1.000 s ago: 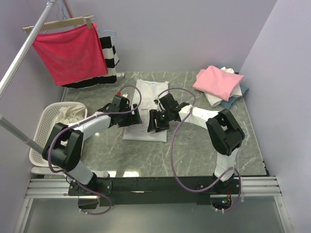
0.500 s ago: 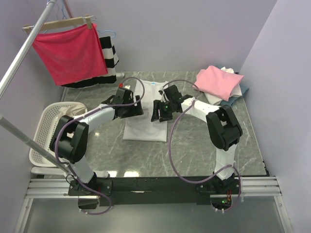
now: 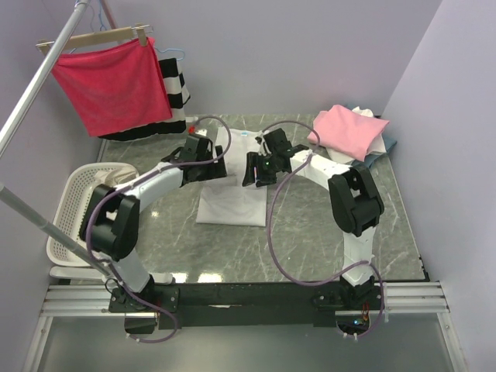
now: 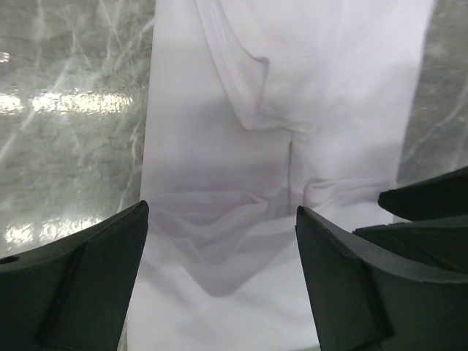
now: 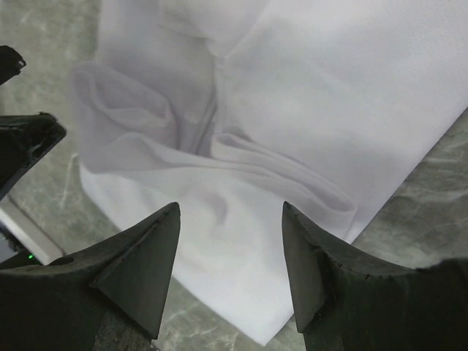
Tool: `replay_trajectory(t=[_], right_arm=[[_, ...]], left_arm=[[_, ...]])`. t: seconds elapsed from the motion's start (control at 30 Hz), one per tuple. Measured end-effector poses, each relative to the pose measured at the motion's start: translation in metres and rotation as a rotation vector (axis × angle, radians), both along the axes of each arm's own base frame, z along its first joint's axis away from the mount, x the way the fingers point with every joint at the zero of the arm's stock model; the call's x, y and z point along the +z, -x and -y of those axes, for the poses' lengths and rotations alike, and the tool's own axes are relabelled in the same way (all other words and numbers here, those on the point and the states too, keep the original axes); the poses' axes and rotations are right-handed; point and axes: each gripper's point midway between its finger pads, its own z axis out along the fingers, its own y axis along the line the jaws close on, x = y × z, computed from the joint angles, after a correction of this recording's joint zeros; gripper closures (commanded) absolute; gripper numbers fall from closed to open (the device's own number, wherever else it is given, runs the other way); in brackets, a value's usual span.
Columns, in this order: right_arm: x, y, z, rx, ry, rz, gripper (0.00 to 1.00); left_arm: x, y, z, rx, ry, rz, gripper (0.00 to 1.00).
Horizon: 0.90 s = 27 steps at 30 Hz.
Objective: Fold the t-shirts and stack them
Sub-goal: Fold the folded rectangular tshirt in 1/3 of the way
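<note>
A white t-shirt (image 3: pixel 232 206) lies folded into a long strip in the middle of the table, its collar end to the rear. My left gripper (image 3: pixel 209 166) hovers over its left edge near the far end, jaws open and empty. The cloth (image 4: pixel 292 110) fills the left wrist view between the fingers (image 4: pixel 95 278). My right gripper (image 3: pixel 256 168) is over the right edge, also open with nothing in it. The right wrist view shows rumpled folds of the shirt (image 5: pixel 292 95) below its gripper (image 5: pixel 230 208). A pink t-shirt (image 3: pixel 349 130) tops a folded pile at the back right.
Under the pink one lie a white (image 3: pixel 339 160) and a blue-grey shirt (image 3: pixel 384 149). A white laundry basket (image 3: pixel 76 203) with cloth in it stands at the left. A red cloth on a hanger (image 3: pixel 112 81) and a striped garment (image 3: pixel 177 89) hang from a rack at the back left.
Both grippers have travelled from the shirt's middle toward its far, collar end, staying open. The shirt itself has not visibly shifted.
</note>
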Motion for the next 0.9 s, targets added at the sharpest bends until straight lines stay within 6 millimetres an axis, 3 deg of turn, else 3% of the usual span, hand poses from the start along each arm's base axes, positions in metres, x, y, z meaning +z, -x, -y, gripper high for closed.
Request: replay_trajectory(t=[0.17,0.33,0.4,0.63,0.9], right_arm=[[0.019,0.007,-0.006,0.029,-0.049,0.016,0.35],[0.015,0.021,-0.012,0.063,-0.063,-0.010,0.35],[0.010,0.030,-0.014,0.078,-0.061,-0.030,0.35],[0.001,0.046,-0.018,0.106,-0.057,-0.065,0.35],[0.001,0.045,-0.019,0.104,-0.060,-0.063,0.35]], left_arm=[[0.040,0.010,-0.003,-0.007,0.036,0.072,0.12],[0.063,0.027,0.004,-0.066,0.105,0.093,0.13],[0.055,0.036,0.008,-0.094,0.123,0.066,0.13],[-0.003,0.076,0.014,-0.163,0.154,-0.126,0.14],[-0.016,0.074,0.027,-0.191,0.195,-0.169,0.15]])
